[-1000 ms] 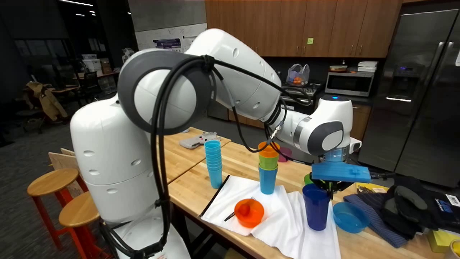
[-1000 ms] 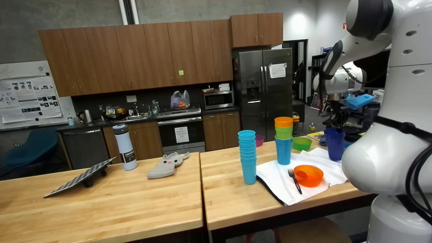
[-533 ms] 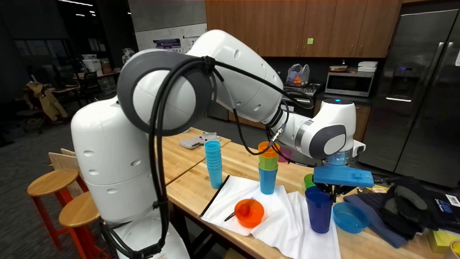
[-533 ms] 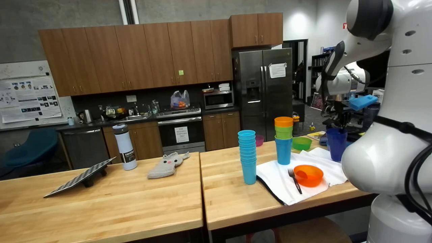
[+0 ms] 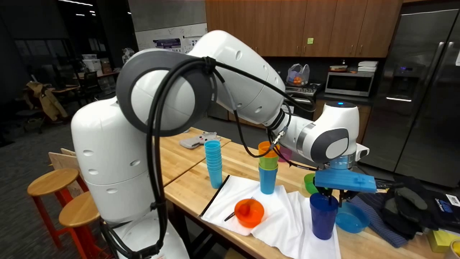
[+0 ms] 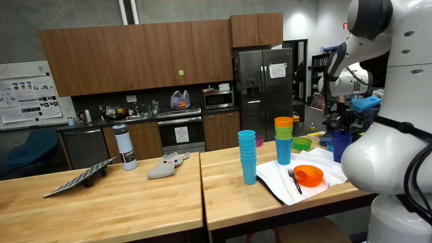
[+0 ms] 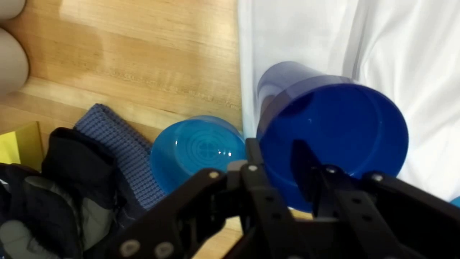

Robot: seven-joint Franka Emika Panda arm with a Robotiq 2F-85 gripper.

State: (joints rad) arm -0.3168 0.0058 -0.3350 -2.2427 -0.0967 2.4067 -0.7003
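Note:
A dark blue cup (image 5: 323,219) stands on the right edge of a white cloth (image 5: 287,219); it also shows in an exterior view (image 6: 341,148) and in the wrist view (image 7: 345,115). My gripper (image 5: 335,198) is at the cup's rim with its fingers apart. In the wrist view, one finger of the gripper (image 7: 276,144) is inside the cup and the other is outside, close to the wall. Blue cup interior shows between them. A light blue bowl (image 5: 352,217) sits beside the cup, and shows left of the outer finger in the wrist view (image 7: 201,144).
An orange bowl (image 5: 249,213) and a dark fork (image 6: 294,180) lie on the cloth. A mixed cup stack (image 5: 268,176), a light blue cup stack (image 5: 213,162) and a green bowl (image 5: 309,183) stand nearby. Dark gloves (image 5: 402,205) and a yellow box (image 5: 441,241) are beyond the light blue bowl.
My gripper and the dark blue cup have moved slightly right and lower in an exterior view, and right in the other exterior view. The fingers, close together before, are now spread apart.

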